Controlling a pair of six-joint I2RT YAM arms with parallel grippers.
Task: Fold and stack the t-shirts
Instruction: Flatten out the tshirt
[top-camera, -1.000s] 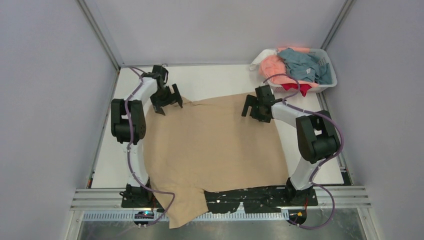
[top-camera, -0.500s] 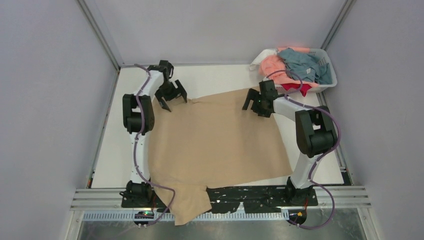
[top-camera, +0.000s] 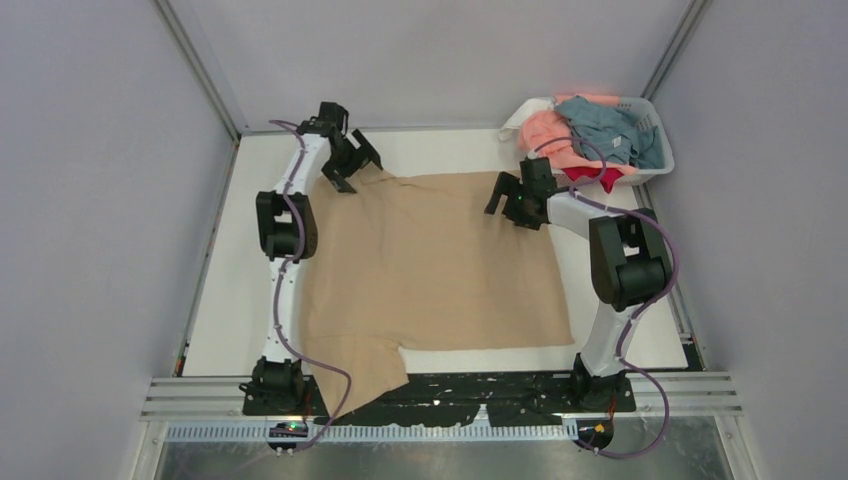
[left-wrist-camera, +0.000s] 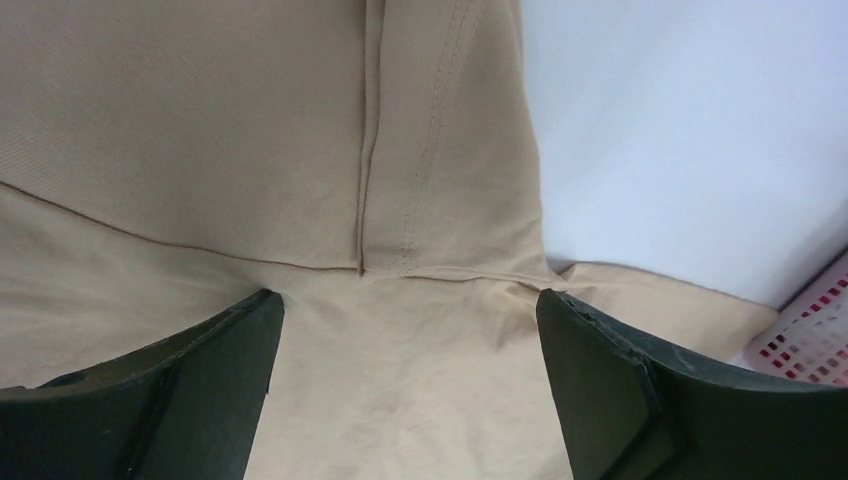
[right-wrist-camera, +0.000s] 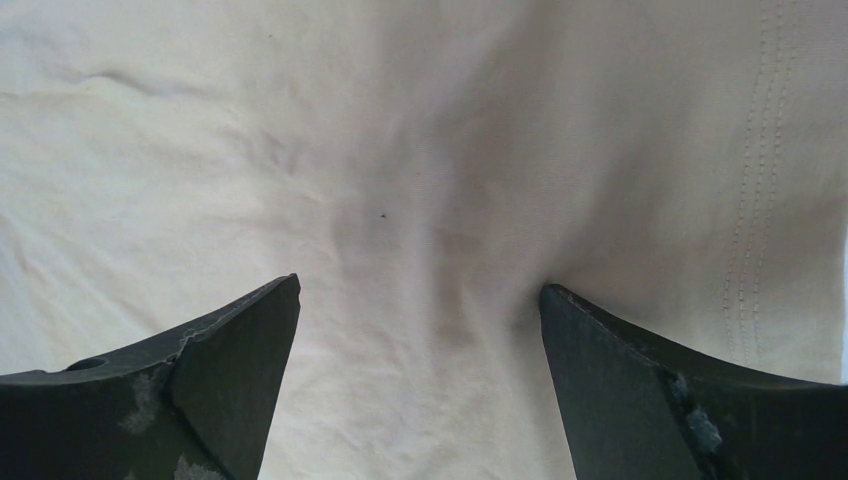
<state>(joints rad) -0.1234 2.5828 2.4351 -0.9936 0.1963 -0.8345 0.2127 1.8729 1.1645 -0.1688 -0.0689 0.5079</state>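
A large tan-beige t-shirt (top-camera: 430, 270) lies spread flat on the white table. My left gripper (top-camera: 350, 172) is open at the shirt's far left corner, its fingers spread over the fabric and a seam (left-wrist-camera: 405, 296). My right gripper (top-camera: 508, 200) is open at the shirt's far right edge, with fabric between its fingers (right-wrist-camera: 420, 286). Salmon-pink (top-camera: 548, 132), grey-blue (top-camera: 605, 130) and red (top-camera: 590, 176) shirts lie bunched in the basket.
The white slotted basket (top-camera: 657, 152) stands at the far right corner, close to my right arm; it also shows in the left wrist view (left-wrist-camera: 810, 335). One sleeve (top-camera: 365, 375) of the tan shirt hangs over the near rail. Grey walls enclose the table.
Both grippers have moved toward the far side, and the tan shirt has slid with them, flatter and with less of it over the near edge.
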